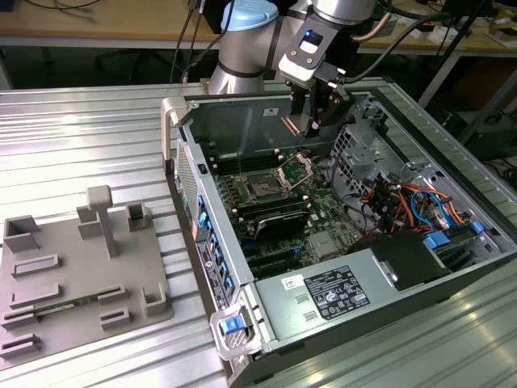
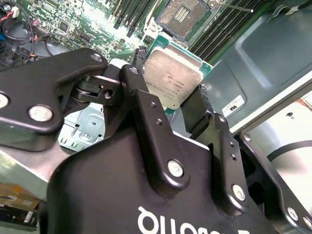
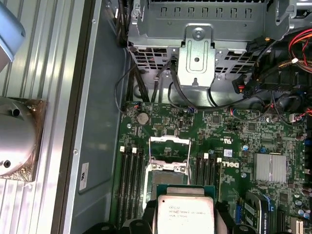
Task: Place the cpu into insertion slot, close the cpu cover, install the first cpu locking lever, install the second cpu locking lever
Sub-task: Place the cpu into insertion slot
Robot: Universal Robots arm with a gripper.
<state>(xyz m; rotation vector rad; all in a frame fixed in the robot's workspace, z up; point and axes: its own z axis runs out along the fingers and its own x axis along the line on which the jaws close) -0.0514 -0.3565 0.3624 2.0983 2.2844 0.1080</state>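
Observation:
My gripper (image 1: 305, 121) hangs inside the open computer case, shut on the cpu (image 1: 288, 123). In both wrist views the silver-topped square cpu (image 2: 173, 80) (image 3: 184, 214) is pinched at two opposite edges between the black fingers (image 2: 141, 105). It hangs in the air, above and slightly off the insertion slot (image 1: 262, 187) (image 2: 185, 14) (image 3: 165, 178), which sits bare on the green motherboard. The cpu cover (image 1: 296, 167) (image 3: 169, 140) is swung up and open at the slot's far edge. A thin metal lever (image 2: 234, 7) sticks out beside the slot.
Black memory slots (image 1: 275, 212) flank the socket. A metal drive cage (image 1: 363, 153) and coloured cables (image 1: 404, 202) crowd the exterior view's right. The labelled power supply box (image 1: 335, 291) lies in front. A grey fixture plate (image 1: 73, 275) rests on the table at the left.

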